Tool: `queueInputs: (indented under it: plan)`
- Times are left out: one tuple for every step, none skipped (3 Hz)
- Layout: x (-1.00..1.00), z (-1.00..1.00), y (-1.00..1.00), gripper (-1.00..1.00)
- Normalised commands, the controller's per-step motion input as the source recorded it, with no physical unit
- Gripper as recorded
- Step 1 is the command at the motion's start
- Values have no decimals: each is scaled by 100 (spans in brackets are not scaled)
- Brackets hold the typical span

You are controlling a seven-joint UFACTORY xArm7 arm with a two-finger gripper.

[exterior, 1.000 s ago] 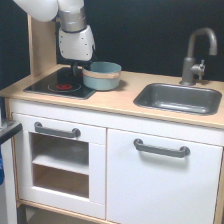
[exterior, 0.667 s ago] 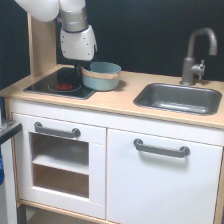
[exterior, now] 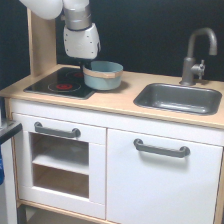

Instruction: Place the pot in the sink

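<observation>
Pot [exterior: 103, 75], light blue-grey, sits at centre-left of the frame on the tabletop [exterior: 120, 102], overlapping the black stovetop [exterior: 57, 84]. Sink [exterior: 179, 97] lies well apart at right. White end effector [exterior: 82, 64] meets the pot's left rim; its grip cannot be told.

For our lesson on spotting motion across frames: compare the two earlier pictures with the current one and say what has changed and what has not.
The arm's gripper has drifted slightly toward the exterior view's right, closing in over the left rim of the pot. Its dark jaws show below the white housing, but no grasp can be confirmed. The pot still sits at the stovetop's right edge, and the sink, faucet and cabinet doors are unchanged.
</observation>
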Motion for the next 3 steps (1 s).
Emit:
queueInputs:
  plan:
    - [94,93,-12,-100]
    - [99,73,26,-100]
    - [100,-54,26,-100]
